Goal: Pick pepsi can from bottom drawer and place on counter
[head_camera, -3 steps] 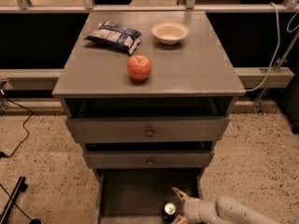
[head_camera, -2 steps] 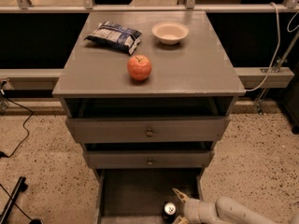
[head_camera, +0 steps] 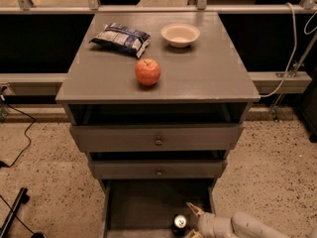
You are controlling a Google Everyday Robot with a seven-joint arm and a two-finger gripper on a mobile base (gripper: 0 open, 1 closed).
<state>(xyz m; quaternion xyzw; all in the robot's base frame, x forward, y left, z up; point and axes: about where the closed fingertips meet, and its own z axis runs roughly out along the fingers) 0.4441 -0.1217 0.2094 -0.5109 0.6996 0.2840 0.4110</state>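
Note:
The pepsi can [head_camera: 179, 222] stands upright on the dark floor of the pulled-out bottom drawer [head_camera: 143, 205], near its front right; only its silver top and dark upper body show. My gripper [head_camera: 189, 221] reaches in from the lower right at can height, open, with one pale finger [head_camera: 193, 210] just behind the can and the other at the picture's bottom edge. The can sits at the mouth of the fingers; contact is not clear. The grey counter [head_camera: 208, 73] tops the cabinet above.
On the counter lie a blue-white snack bag [head_camera: 120, 37], a pale bowl [head_camera: 180, 34] and a red apple [head_camera: 147, 72]. Two shallower knobbed drawers [head_camera: 157, 140] stand partly pulled out above the bottom one. Cables run over the speckled floor at left.

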